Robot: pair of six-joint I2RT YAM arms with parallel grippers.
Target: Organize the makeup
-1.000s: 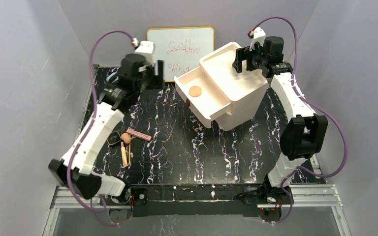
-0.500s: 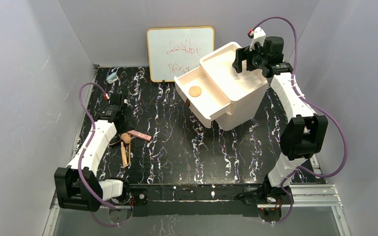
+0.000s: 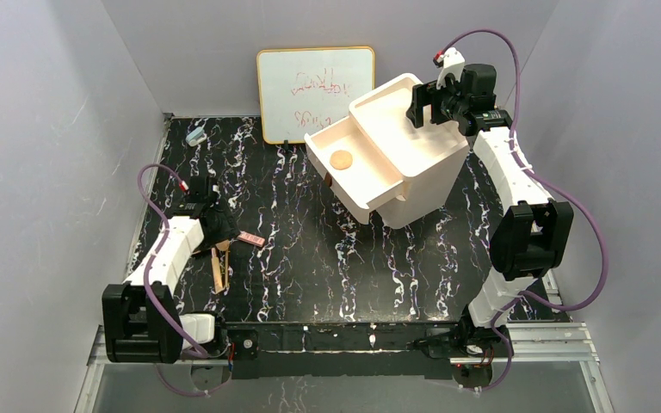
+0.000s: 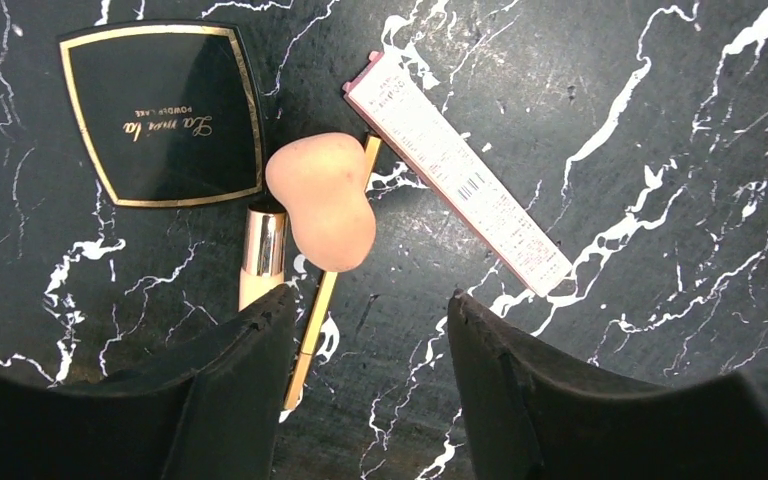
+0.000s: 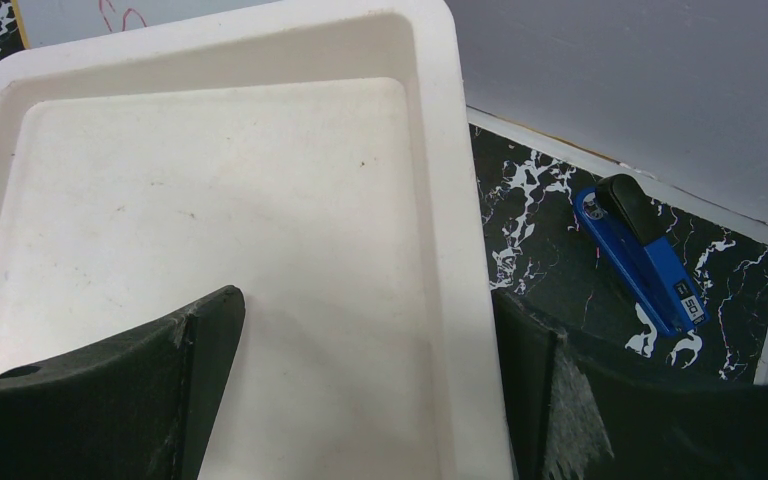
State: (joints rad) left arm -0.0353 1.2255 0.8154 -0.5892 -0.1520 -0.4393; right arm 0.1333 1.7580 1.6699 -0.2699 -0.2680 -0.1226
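Note:
In the left wrist view a dark square compact point(image 4: 165, 110), a peach sponge point(image 4: 322, 200), a pink flat palette point(image 4: 457, 172), a thin gold stick point(image 4: 312, 320) and a tan brush handle point(image 4: 260, 255) lie close together on the black marble table. My left gripper point(image 4: 370, 310) is open and empty just above them, with the stick by its left finger. In the top view it point(image 3: 215, 228) hides the compact and sponge; the palette point(image 3: 252, 238) and a brush point(image 3: 217, 271) show. A round peach puff point(image 3: 341, 159) lies in the open drawer point(image 3: 357, 205). My right gripper point(image 5: 365, 310) is open over the organizer's top tray point(image 5: 450, 150).
The cream organizer point(image 3: 426, 185) stands at the back right. A whiteboard point(image 3: 314, 90) leans on the back wall. A small pale-blue object point(image 3: 195, 136) lies at the back left. A blue stapler point(image 5: 642, 255) lies behind the organizer. Grey walls close in both sides.
My left arm swung from the back near the whiteboard forward and down to the makeup at the left, and now hovers over it. The right arm has not moved.

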